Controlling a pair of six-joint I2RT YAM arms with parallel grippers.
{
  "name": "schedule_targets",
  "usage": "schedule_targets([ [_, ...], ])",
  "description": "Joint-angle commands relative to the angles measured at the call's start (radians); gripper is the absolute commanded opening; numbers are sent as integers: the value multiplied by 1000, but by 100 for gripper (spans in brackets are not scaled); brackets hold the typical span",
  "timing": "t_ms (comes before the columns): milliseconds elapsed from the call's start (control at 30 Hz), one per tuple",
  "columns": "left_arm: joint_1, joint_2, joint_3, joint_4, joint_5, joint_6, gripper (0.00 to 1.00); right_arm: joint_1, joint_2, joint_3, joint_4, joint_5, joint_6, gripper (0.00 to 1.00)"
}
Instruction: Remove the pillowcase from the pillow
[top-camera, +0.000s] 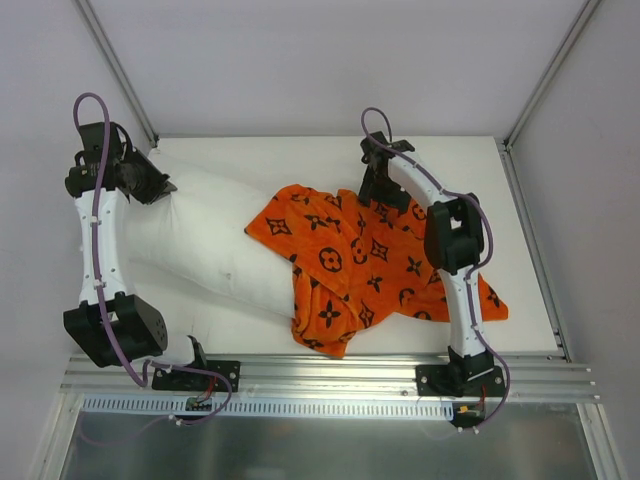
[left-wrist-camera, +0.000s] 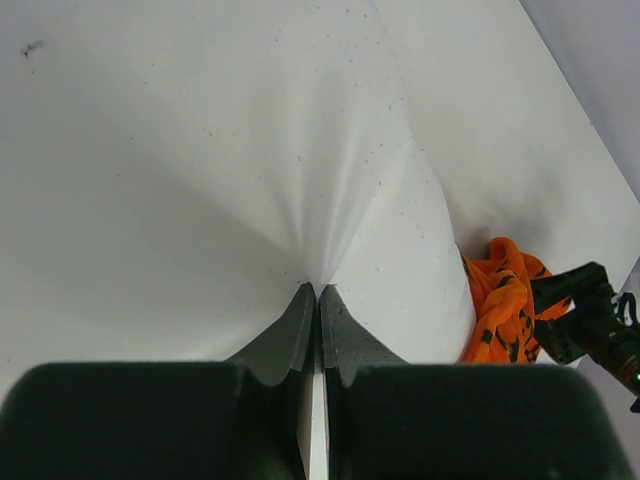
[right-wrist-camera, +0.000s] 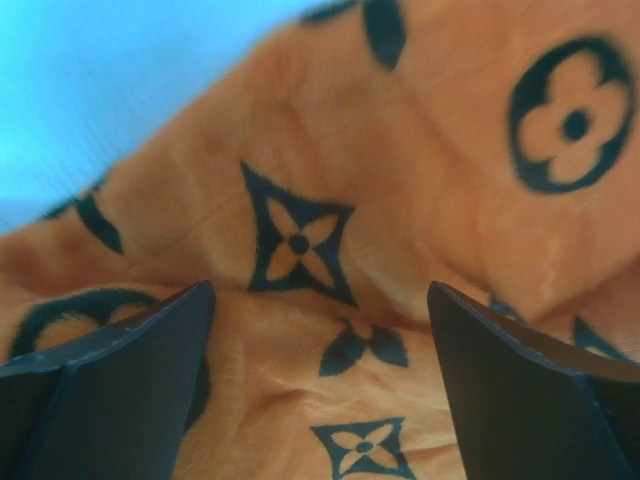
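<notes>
No readable text or numbers anywhere, pillowcase (top-camera: 370, 260) print only black flower, diamond, circle motifs

Our left arm (top-camera: 103, 240) and right arm (top-camera: 466, 300) share one build: white tubular links between blocky black joint housings (top-camera: 455, 235), on black base brackets (top-camera: 195, 376). A purple cable (top-camera: 90, 95) loops along each. Our left gripper (left-wrist-camera: 317, 292) has matte dark-grey fingers (left-wrist-camera: 280, 340) tapering to thin tips, and our right gripper (right-wrist-camera: 320, 290) has matching dark wedges.

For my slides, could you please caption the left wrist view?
Left gripper shut on a pinch of the plump white pillow, crumpled orange black-printed fabric pillowcase at right.
</notes>
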Motion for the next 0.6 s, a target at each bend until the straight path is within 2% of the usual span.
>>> schedule_targets([
  [0,-11,-61,-11,38,16,8,0,8,-3,-37,17,-52,28,90],
  [67,-13,-68,-14,39,16,8,0,8,10,-42,14,-75,25,83],
  [167,-11,-73,-14,38,13,8,0,5,12,-100,51,-106,27,63],
  [200,-13,-76,-14,39,13,8,0,-1,0,-124,84,-113,28,51],
  [233,-11,-76,-16,38,11,10,0,-8,-3,-169,98,-138,31,44],
  [267,-13,-79,-17,38,10,9,0,-14,-8,-186,109,-149,34,31],
  [333,-11,-82,-20,38,6,10,0,-43,-23,-226,137,-166,36,20],
  [367,-13,-82,-20,38,6,12,0,-51,-32,-265,146,-172,34,9],
  [400,-11,-82,-22,38,3,12,0,-75,-42,-284,163,-172,31,3],
  [533,-10,-79,-19,41,-10,12,0,-130,-133,-405,258,-244,7,1],
  [567,-8,-79,-14,39,-13,15,0,-139,-181,-428,251,-206,13,1],
])
